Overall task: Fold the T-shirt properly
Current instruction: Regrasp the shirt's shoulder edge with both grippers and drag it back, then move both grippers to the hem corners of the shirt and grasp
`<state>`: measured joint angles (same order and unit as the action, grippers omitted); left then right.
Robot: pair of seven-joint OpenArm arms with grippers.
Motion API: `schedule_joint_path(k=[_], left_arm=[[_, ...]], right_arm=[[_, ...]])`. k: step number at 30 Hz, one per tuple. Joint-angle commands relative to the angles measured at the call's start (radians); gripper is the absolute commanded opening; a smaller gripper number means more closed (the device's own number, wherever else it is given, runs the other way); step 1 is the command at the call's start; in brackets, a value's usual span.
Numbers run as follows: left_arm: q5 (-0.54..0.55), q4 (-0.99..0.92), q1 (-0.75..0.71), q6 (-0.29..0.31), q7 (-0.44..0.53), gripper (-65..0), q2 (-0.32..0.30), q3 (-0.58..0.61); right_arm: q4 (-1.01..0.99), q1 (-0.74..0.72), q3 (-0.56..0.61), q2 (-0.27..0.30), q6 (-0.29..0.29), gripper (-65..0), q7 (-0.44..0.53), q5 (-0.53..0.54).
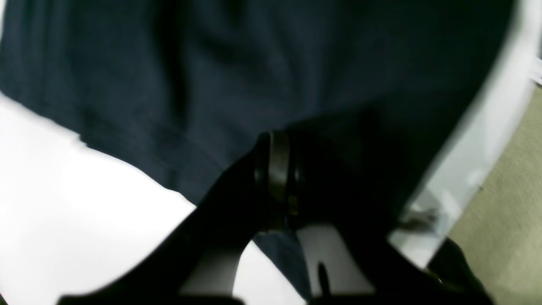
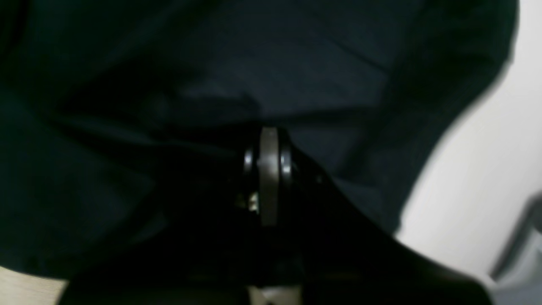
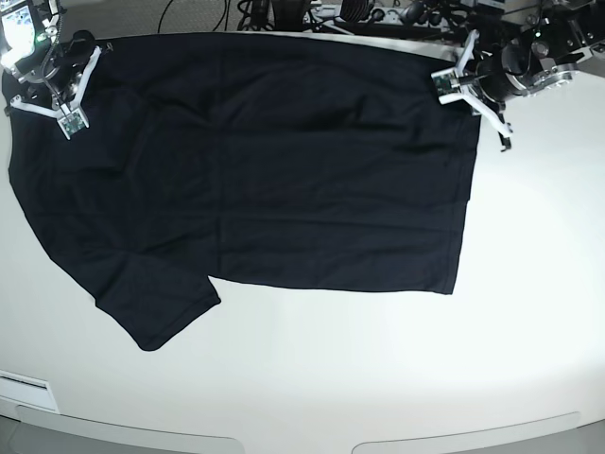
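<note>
Currently first fold: T-shirt (image 3: 284,170) spread flat on bench (image 3: 378,369). Left claw (image 3: 465,83) and right claw (image 3: 59,102) pressed together, empty above the cloth. Next: open both.

Blurred black T-shirt (image 1: 254,72) fills the frame from 9 to 2 o'clock. The left gripper (image 1: 275,178), jaws together, hovers empty over the white table (image 1: 63,203).

White-framed tool (image 3: 470,87), black fingers (image 2: 268,169), black wrists
</note>
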<state>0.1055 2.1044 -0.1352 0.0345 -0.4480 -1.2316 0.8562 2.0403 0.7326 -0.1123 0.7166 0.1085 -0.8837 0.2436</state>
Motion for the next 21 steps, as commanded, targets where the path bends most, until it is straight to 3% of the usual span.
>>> schedule_joint_path(k=[1,5,10,14,18,21], left_arm=[[-0.005,0.035,0.006,-0.018,0.021,-65.0,-0.018,-0.008],[-0.005,0.095,0.005,-0.066,0.021,-65.0,-0.018,-0.007],[-0.105,0.144,0.021,-0.271,0.021,-65.0,-0.014,-0.032],[-0.077,0.102,0.087,-0.369,0.022,-65.0,0.045,-0.182],[0.069,-0.084,0.158,-0.370,0.069,-65.0,0.172,-0.406],[0.246,-0.313,0.241,-0.257,0.112,-65.0,0.315,-0.568]], right_arm=[[0.040,-0.002,-0.008,0.016,-0.005,-65.0,0.015,-0.019],[0.114,-0.023,-0.009,0.015,-0.042,-64.7,0.020,-0.097],[0.160,-0.049,-0.014,0.015,-0.106,-64.7,0.046,-0.174],[0.159,-0.054,-0.014,0.015,-0.137,-64.7,0.091,-0.169],[0.159,-0.054,-0.014,0.015,-0.139,-64.7,0.093,-0.167],[0.159,-0.054,-0.014,0.015,-0.160,-64.7,0.094,-0.167]])
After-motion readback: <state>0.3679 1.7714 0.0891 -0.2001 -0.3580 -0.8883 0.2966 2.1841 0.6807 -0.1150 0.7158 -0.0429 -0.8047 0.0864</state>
